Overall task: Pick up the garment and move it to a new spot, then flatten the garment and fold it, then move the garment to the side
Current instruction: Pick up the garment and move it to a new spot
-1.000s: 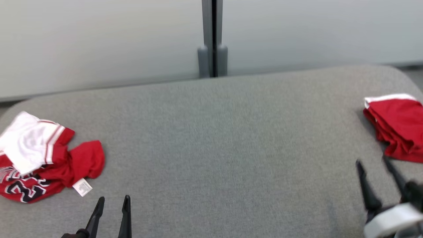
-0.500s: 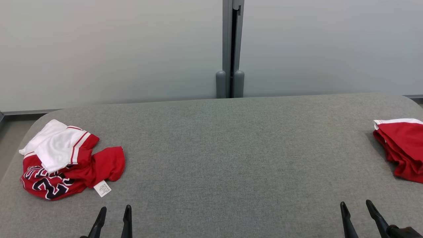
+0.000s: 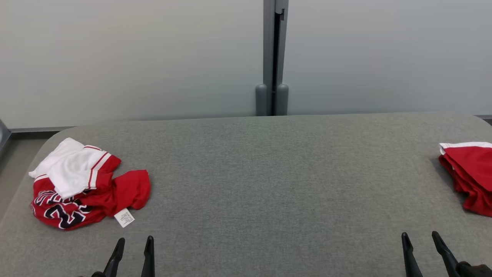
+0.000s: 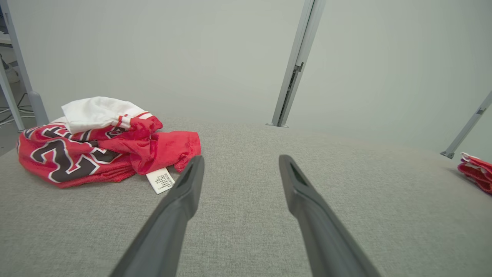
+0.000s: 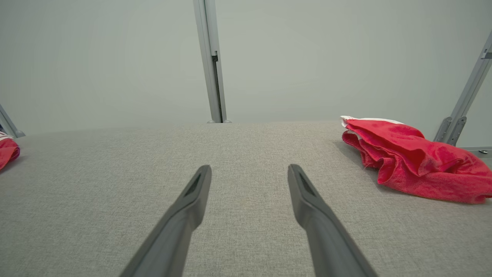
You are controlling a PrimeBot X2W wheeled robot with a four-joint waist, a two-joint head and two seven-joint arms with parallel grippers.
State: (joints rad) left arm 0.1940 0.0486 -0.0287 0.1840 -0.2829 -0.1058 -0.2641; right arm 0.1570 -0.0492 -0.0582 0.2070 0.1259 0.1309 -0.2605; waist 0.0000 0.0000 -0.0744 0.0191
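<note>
Two tools, head view: left tool (image 3: 135,238) and right tool (image 3: 419,233) low at the near edge of the counter (image 3: 269,173), each parted a moderate way, gripping nothing.
Jersey, head view: crumpled red-and-white jersey (image 3: 88,188) on the counter's far left, ahead and to the left of the left tool, clear of it; white tag (image 3: 124,217) at its nearest corner.
Folded garment, head view: red folded garment (image 3: 471,173) at the right edge, ahead and to the right of the right tool, not touching.
Left wrist view: parted and empty; jersey ahead-left, heaped roughly left to right across the view, tag just beyond the left fingertip.
Right wrist view: parted and empty, over bare counter; folded garment off to the right.
Coming move, as a judgement: likely a pick of the jersey; left arm far nearer, with a reach forward and leftward; right arm well apart from it.
</note>
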